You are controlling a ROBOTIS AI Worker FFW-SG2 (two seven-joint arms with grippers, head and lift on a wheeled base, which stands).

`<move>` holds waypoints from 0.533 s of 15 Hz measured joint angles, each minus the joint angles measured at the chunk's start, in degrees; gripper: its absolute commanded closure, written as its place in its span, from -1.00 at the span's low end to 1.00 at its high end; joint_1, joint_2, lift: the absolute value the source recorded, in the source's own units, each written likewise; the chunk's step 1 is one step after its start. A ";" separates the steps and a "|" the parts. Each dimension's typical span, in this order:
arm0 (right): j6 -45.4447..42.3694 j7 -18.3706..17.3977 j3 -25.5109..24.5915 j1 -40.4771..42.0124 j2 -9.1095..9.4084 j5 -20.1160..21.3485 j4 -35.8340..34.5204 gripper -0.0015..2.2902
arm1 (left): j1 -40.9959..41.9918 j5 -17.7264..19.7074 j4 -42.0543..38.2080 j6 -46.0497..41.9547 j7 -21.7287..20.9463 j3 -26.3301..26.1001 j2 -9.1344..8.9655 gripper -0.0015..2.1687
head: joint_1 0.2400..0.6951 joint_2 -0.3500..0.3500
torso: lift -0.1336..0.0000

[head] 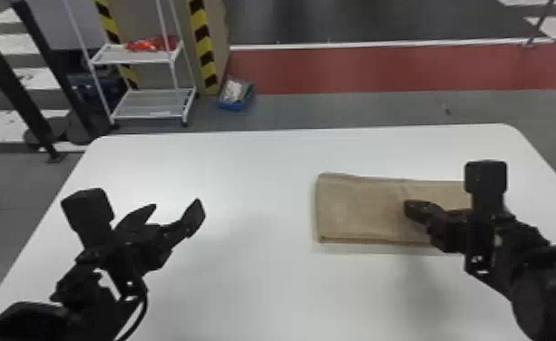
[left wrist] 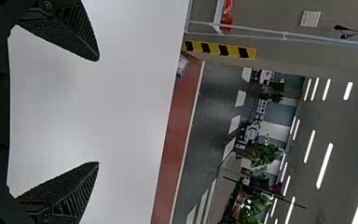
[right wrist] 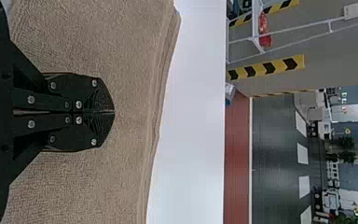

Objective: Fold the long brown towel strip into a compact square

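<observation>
1. We have the brown towel (head: 358, 208) on the right side of the desk (head: 254, 281), closer to the far edge than the near one, with its long sides running roughly along that far edge. Our right arm hides part of its right end.
2. Our right claw (right wrist: 113, 112) is closed, its two fingers pressed together with no cloth between them that we can see. It lies over the towel; whether it touches, we cannot tell.
3. Our left claw (left wrist: 98, 111) is wide open and empty, over the desk's left side, well apart from the towel.
4. We see stacked layers along one towel edge in the right wrist view, so we judge that some folding is done. The shape remains an oblong, so we take the step in hand to be pressing it flat or setting up another fold.
5. Next, we would likely need to take all the layers at one short end and lay them over the other, matching corners. A shallow pinch might catch only the top layer and skew the stack.
</observation>
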 measured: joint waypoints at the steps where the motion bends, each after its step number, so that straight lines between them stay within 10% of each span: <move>1: -0.25 0.02 -0.22 -0.26 -0.06 0.02 0.74 0.96 | 0.06 -0.04 -0.02 0.00 0.03 0.00 0.00 -0.92 | 1.00 0.14 | -0.86; 8: -0.37 -0.95 4.43 -1.58 0.86 0.05 2.55 0.96 | 0.20 -0.15 -0.12 0.01 0.08 -0.09 0.00 -0.92 | 1.00 0.25 | -0.86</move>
